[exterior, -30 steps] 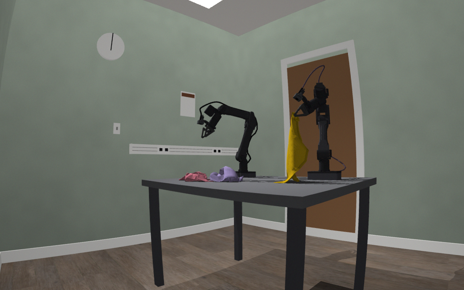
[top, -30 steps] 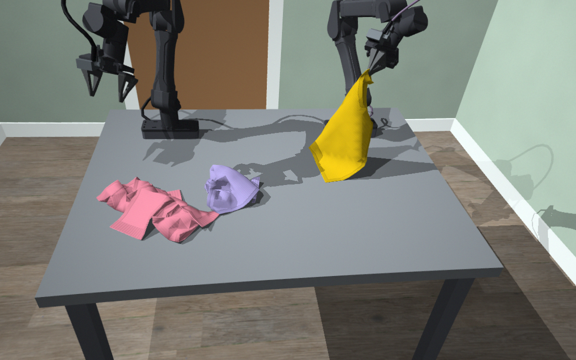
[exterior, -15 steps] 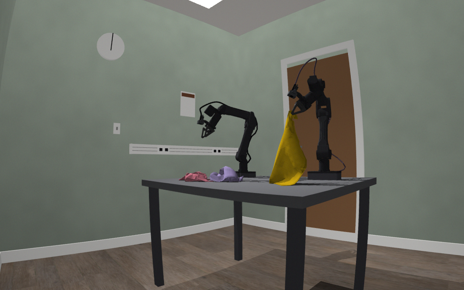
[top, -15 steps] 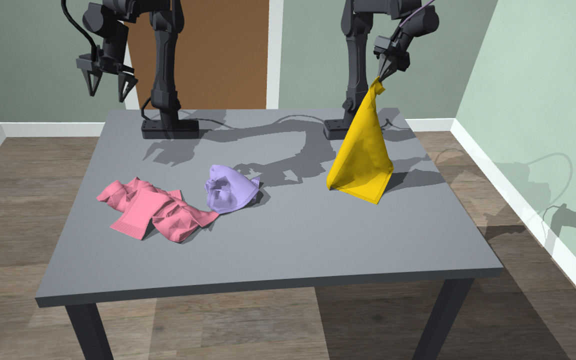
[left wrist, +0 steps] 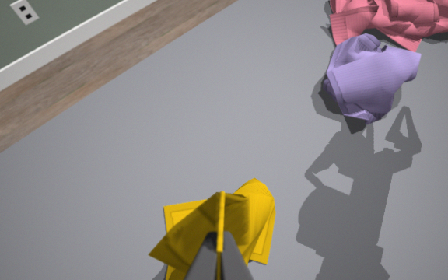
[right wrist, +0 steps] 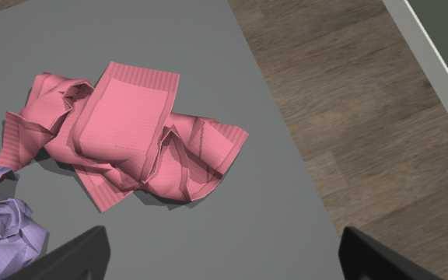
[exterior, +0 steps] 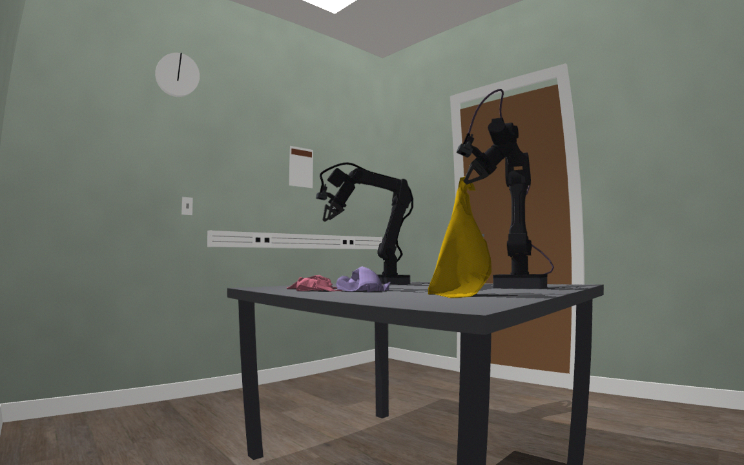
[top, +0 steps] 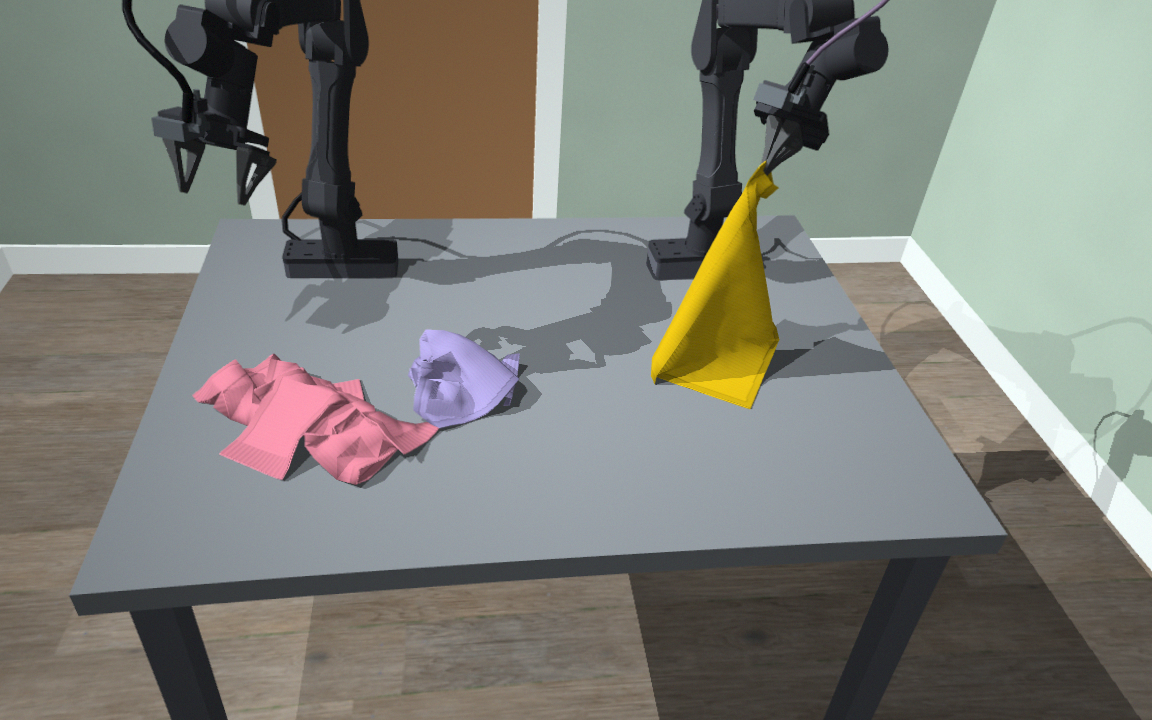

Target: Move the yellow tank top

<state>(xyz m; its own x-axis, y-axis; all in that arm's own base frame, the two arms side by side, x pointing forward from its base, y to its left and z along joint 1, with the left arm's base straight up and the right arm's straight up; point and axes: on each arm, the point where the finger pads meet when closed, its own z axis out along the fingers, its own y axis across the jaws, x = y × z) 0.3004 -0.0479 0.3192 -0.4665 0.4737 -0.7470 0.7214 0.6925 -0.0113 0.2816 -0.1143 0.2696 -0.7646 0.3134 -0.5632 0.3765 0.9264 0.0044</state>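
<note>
The yellow tank top (top: pixel 723 304) (exterior: pixel 460 254) (left wrist: pixel 260 210) hangs from my left gripper (top: pixel 768 168) (exterior: pixel 465 181) (left wrist: pixel 218 244), which is shut on its top end high above the table. Its lower edge reaches down to the table top on the left arm's half, well apart from the other pieces. The purple piece (top: pixel 464 380) (exterior: pixel 361 280) (left wrist: pixel 368 82) (right wrist: pixel 10 237) lies crumpled near the middle, touching the end of the pink piece (top: pixel 294 411) (exterior: pixel 314 283) (left wrist: pixel 399 19) (right wrist: pixel 123 117). My right gripper (top: pixel 215 197) (exterior: pixel 326 219) (right wrist: pixel 224 239) is open and empty, raised high behind the pink piece.
The table (top: pixel 580 483) (exterior: pixel 409 306) carries both arm bases at its back edge. In the top view, its right edge runs to the right of the yellow tank top, and its left edge runs beside the pink piece. Wooden floor (top: pixel 437 644) (right wrist: pixel 325 117) lies beyond the edges.
</note>
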